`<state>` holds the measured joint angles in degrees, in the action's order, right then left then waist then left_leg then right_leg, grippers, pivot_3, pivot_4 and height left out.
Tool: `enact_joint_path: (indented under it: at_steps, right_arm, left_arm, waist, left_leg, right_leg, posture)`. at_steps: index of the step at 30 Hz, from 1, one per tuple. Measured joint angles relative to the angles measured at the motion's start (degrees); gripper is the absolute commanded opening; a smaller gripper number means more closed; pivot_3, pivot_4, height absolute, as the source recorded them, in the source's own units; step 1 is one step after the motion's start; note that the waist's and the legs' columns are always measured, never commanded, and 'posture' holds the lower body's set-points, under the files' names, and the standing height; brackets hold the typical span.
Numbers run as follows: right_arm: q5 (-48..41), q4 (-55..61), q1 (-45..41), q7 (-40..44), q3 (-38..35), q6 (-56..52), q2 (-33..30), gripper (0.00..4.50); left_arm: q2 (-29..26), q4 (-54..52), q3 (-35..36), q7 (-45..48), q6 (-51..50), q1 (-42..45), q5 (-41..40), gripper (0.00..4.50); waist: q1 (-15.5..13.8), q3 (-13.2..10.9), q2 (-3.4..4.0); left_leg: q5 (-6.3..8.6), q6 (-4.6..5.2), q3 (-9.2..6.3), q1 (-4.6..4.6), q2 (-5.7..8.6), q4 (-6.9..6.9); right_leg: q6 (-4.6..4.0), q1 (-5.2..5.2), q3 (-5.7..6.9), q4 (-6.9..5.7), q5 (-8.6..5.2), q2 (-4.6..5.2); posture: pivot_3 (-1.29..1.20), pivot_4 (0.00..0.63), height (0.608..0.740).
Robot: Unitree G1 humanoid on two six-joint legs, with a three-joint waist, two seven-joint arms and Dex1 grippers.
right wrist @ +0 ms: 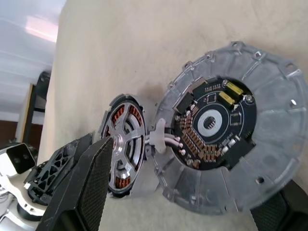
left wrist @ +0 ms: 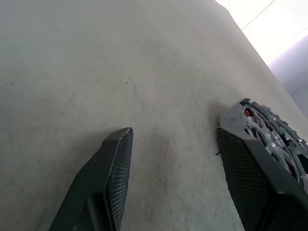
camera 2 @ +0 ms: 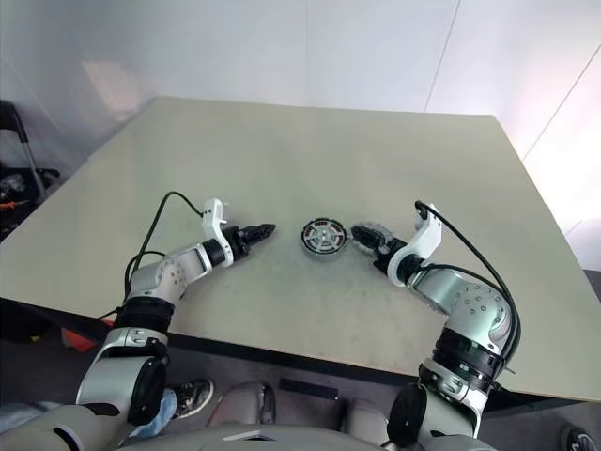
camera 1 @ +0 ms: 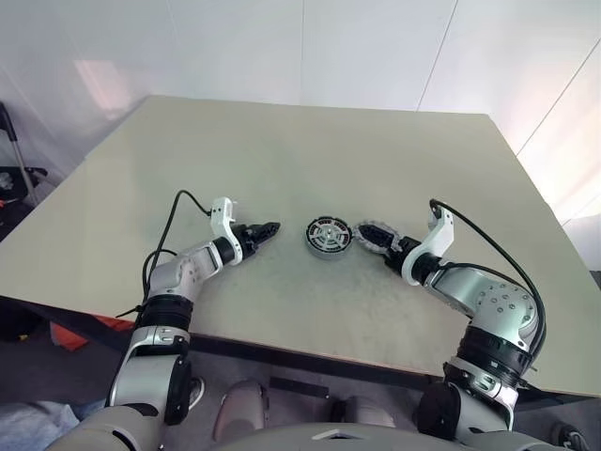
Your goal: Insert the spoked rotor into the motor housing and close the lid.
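Observation:
The motor housing lies on the table between my two grippers. The spoked rotor sits inside it, copper windings showing through the spokes. The lid is just right of the housing, tilted up, with its circuit-board side toward my right wrist camera; short white wires join it to the housing. My right gripper is open, its fingers standing either side of the lid, and one finger is clearly off the rim. My left gripper is open and empty, just left of the housing.
The beige table stretches far beyond the parts. Its front edge runs close under my arms. A dark stand is on the floor past the left edge.

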<state>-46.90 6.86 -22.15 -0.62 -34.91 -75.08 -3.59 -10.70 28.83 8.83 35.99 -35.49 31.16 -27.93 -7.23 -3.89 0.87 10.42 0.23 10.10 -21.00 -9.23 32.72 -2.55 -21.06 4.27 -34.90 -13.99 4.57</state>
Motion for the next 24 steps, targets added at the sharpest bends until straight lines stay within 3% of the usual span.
enact_joint_path:
  at_steps: [10,15,21,24]
  right_arm:
    - [-2.7,8.6,-1.0,14.4,15.3,6.0,-4.1,4.47]
    - [-2.1,9.3,-1.3,17.6,20.9,7.8,-6.6,4.47]
    - [5.9,9.4,-0.5,21.3,29.6,16.6,-12.5,4.47]
    - [14.1,9.2,0.3,23.1,36.1,24.9,-15.3,4.47]
  left_arm:
    - [0.2,0.2,0.0,0.0,0.1,0.3,0.1,2.94]
    - [0.3,0.6,-0.1,0.0,0.1,0.6,0.2,2.94]
    - [0.1,0.6,0.0,0.0,0.1,0.6,0.2,2.94]
    - [0.1,0.7,0.0,0.0,0.3,0.6,0.2,2.94]
  waist:
    - [-0.1,0.0,0.0]
    - [-0.3,0.0,-0.03]
    - [-0.3,0.0,-0.03]
    - [-0.3,0.0,-0.04]
  left_leg:
    - [0.03,0.06,-0.03,-0.07,-0.01,0.0]
    - [0.05,0.11,-0.03,-0.11,0.0,0.05]
    - [0.05,0.11,-0.04,-0.12,-0.01,0.04]
    - [0.06,0.11,-0.04,-0.13,-0.01,0.06]
  right_leg:
    - [-0.29,-0.01,0.03,0.02,0.16,-0.03]
    - [-0.32,0.01,0.03,0.05,0.18,-0.03]
    - [-0.34,0.0,0.03,0.04,0.19,-0.04]
    - [-0.28,-0.01,0.03,0.04,0.15,-0.04]
  posture:
    - [0.0,0.0,0.74]
    - [0.0,0.0,0.74]
    - [0.0,0.0,0.74]
    - [0.0,0.0,0.74]
